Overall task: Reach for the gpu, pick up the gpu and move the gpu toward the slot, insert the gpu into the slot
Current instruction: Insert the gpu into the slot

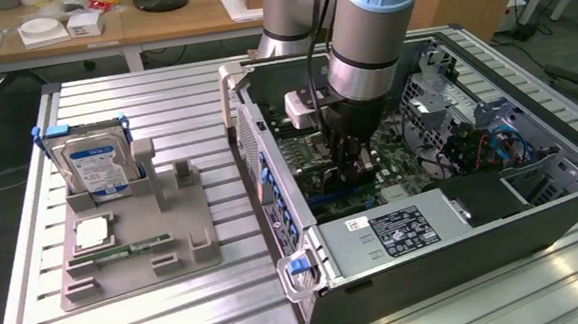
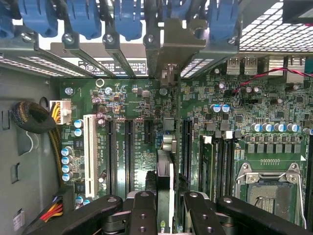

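gripper [image 2: 165, 205] clamps gpu [image 2: 165, 161] — over motherboard [image 2: 274, 112]

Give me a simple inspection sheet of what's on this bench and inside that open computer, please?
Surface: ribbed metal table, carrying a grey holder tray and an open computer case.
Job's things: the gpu stands edge-on above the green motherboard, between the black fingers, its metal bracket up at the case's rear slots.
Clutter: silver hard drive upright in the tray; small green memory stick standing on its long edge in it.
Grippers: gripper is down inside the case, shut on the gpu.
Cables: bundled wires in the case; red and yellow leads in the wrist view.
Surroundings: wooden desks behind, with small boxes.
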Action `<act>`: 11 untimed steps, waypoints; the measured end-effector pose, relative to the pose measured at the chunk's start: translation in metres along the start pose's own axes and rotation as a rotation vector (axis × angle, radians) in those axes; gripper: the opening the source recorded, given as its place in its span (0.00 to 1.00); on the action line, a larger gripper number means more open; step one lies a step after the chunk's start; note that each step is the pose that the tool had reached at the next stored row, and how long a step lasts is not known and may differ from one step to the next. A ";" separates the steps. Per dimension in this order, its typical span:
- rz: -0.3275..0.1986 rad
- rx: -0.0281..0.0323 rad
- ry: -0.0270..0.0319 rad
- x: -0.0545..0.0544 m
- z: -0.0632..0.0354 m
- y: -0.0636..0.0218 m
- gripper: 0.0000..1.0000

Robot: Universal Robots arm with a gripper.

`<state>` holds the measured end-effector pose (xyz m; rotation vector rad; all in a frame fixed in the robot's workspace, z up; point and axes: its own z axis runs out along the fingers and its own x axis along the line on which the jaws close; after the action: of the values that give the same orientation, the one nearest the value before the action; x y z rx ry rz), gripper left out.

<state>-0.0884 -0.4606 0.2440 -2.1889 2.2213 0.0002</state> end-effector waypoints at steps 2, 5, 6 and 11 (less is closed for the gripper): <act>0.000 0.0001 -0.0003 0.000 0.0006 0.0000 0.26; 0.000 -0.0001 0.0000 0.000 0.0013 0.0000 0.26; 0.000 -0.0001 0.0000 0.000 0.0015 0.0001 0.26; 0.000 0.0000 -0.0001 0.000 0.0020 0.0000 0.26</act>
<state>-0.0884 -0.4605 0.2420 -2.1888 2.2212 0.0003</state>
